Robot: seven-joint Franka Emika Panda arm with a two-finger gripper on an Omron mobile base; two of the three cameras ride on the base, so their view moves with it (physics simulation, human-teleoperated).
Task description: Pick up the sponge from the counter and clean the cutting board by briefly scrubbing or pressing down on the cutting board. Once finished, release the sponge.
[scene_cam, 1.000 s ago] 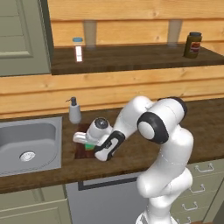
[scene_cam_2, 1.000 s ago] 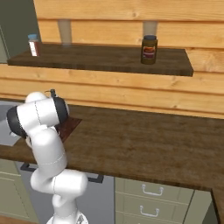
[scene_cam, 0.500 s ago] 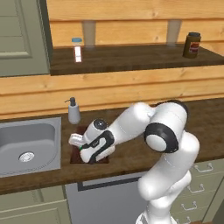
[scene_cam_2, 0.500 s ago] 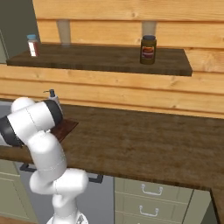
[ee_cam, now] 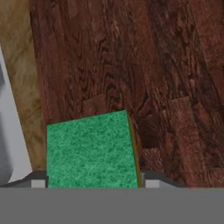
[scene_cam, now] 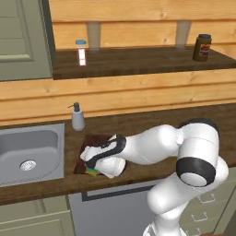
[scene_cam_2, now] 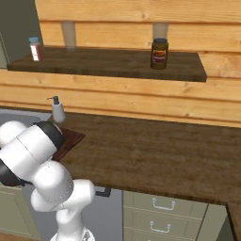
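The sponge (ee_cam: 91,149) sits right between the jaws, its green top reaching out ahead of them in the hand view, a thin yellow edge showing along one side. The two finger tips (ee_cam: 38,183) flank its near end, one on each side, tight against it as far as I can see, so the jaws look narrowed onto the sponge. In the left base view the sponge (scene_cam: 92,171) peeks out green and yellow from under the gripper (scene_cam: 94,166), low at the near edge of the cutting board (scene_cam: 94,140).

The cutting board (ee_cam: 144,78) spreads ahead of the jaws and under them, dark reddish-brown with streaky grain; the sponge lies flat on it. To one side of the jaws in the hand view a strip of lighter brown counter (ee_cam: 17,87) runs past the board's edge, and beyond that a sliver of the grey sink (ee_cam: 8,144).

From the left base view the arm reaches down and to its left over the counter (scene_cam: 152,124), the hand pressed low on the board. Past the jaws, beyond the board's far edge, stands a soap dispenser (scene_cam: 77,117), and the sink (scene_cam: 27,154) lies off to the side. Up on the shelf (scene_cam: 138,62) stand a small bottle (scene_cam: 81,52) and a dark jar (scene_cam: 202,47). In the right base view a corner of the cutting board (scene_cam_2: 70,140) shows beside the arm's white elbow.
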